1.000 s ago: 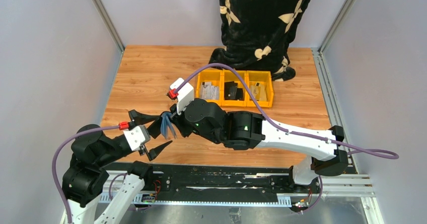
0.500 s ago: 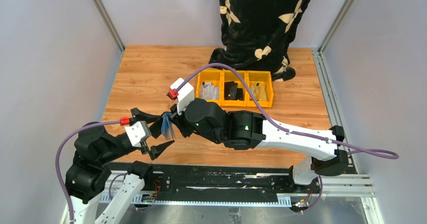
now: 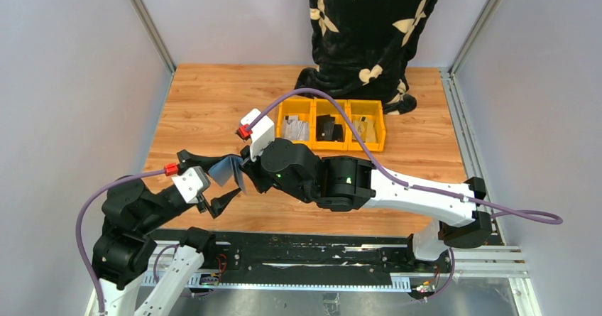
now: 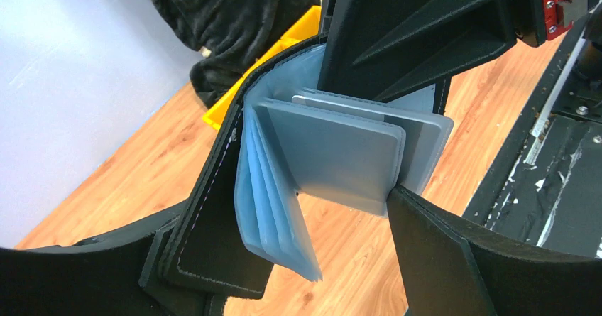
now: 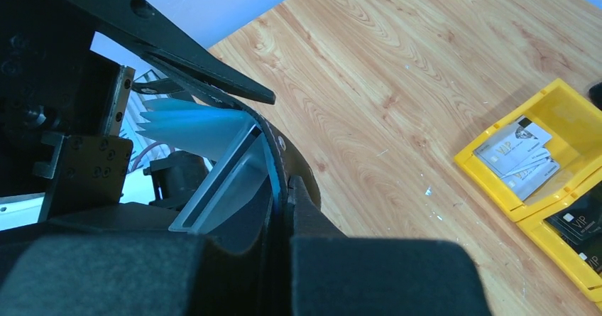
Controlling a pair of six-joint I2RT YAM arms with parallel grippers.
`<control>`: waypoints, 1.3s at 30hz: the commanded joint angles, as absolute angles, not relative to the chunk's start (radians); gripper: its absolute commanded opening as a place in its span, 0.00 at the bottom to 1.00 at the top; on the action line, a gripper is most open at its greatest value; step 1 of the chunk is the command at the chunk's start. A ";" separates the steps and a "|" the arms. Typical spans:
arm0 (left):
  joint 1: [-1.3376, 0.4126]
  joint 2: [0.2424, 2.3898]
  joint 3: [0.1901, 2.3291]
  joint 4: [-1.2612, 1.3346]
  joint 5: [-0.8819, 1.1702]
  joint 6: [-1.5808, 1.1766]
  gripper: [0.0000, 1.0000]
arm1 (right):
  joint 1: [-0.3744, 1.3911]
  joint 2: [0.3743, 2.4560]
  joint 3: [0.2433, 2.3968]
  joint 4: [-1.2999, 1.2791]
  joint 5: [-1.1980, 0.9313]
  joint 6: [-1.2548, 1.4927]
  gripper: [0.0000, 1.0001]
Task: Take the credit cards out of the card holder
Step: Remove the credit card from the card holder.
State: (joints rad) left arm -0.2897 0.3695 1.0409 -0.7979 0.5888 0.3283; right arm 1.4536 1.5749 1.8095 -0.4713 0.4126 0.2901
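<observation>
Pinching card holder (image 3: 228, 168) with right gripper (image 3: 247, 172), pressed tight on its black cover, above near-left of table (image 3: 199, 103). Fanning grey-blue sleeves (image 4: 277, 209) out between fingers of left gripper (image 3: 224, 178). Spread wide there, one finger against the cover, the other touching a sleeve corner. Showing credit cards (image 4: 341, 149) only as greyish slabs inside sleeves. Lined up far, right of centre: three yellow bins (image 3: 331, 103). Holding pale printed cards (image 3: 297, 128) in left bin, black items (image 3: 328, 127) in middle, dark-and-tan item (image 3: 365, 128) in right, too small to name.
</observation>
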 commanded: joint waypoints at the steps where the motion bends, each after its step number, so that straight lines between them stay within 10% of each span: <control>1: -0.290 0.341 1.036 -0.752 0.525 0.341 0.87 | 1.473 1.545 1.817 -0.460 0.430 0.283 0.00; 27: -0.290 0.333 1.066 -0.779 0.519 0.338 0.82 | 1.472 1.420 1.637 -0.333 0.381 0.248 0.00; 39: -0.290 0.366 1.110 -0.841 0.692 0.358 0.55 | 1.460 1.271 1.422 -0.128 0.185 0.166 0.00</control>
